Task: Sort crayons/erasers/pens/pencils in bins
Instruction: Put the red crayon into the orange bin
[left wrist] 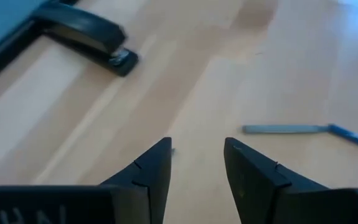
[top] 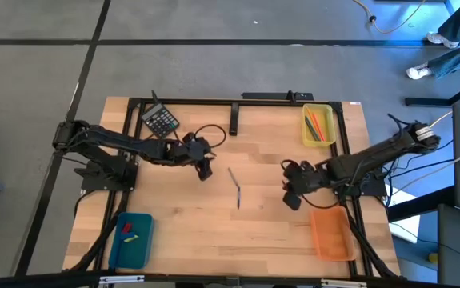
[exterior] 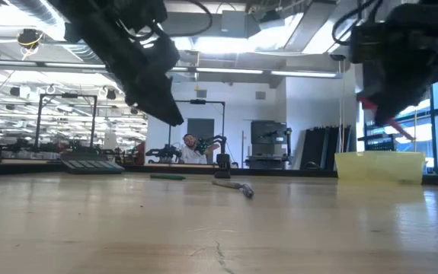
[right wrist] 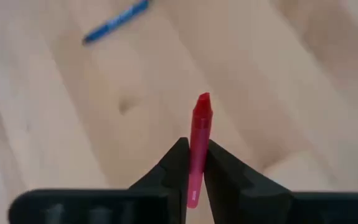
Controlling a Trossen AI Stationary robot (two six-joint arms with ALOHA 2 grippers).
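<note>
Right gripper (right wrist: 192,163): jaws clamped on a red crayon (right wrist: 198,140), whose pointed tip projects forward beyond the fingertips above bare wood; farther ahead of these jaws lies a blue pen (right wrist: 115,22). In the high view this gripper (top: 293,198) hangs just beside the orange bin (top: 331,232), with the yellow bin (top: 319,126), holding orange and green crayons (top: 318,125), well beyond it. Left gripper (left wrist: 197,165): jaws apart and holding nothing, above the table (left wrist: 185,93); ahead of them and to one side lies a slim grey stick (left wrist: 281,129) end to end with the blue pen (left wrist: 353,135), and farther off a black stapler (left wrist: 88,34). From above, the left gripper (top: 204,170) hangs near the calculator (top: 161,122); the teal bin (top: 131,240), containing small erasers (top: 129,232), sits at the near corner behind that arm.
</note>
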